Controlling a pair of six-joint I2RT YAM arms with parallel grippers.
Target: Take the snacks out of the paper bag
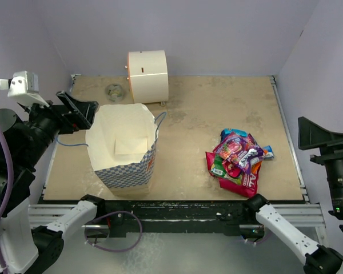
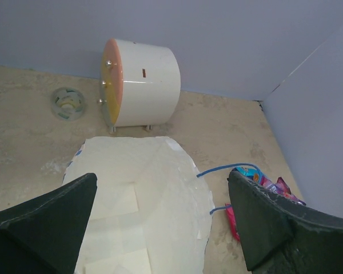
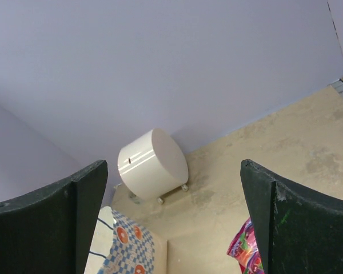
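One tan table (image 1: pixel 206 108) (snacks (image 1: pixel 239 161), lilac walls (image 1: pixel 217 34))

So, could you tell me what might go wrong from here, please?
The left hand hangs open beside the paper bag; a swing could tip it. Its blue cord handle loops outward and could snag a finger. The snacks lie near the table front edge and could slide off.

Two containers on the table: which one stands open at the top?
The checkered paper bag, showing its white inside; the cream cylindrical box behind it shows no opening.
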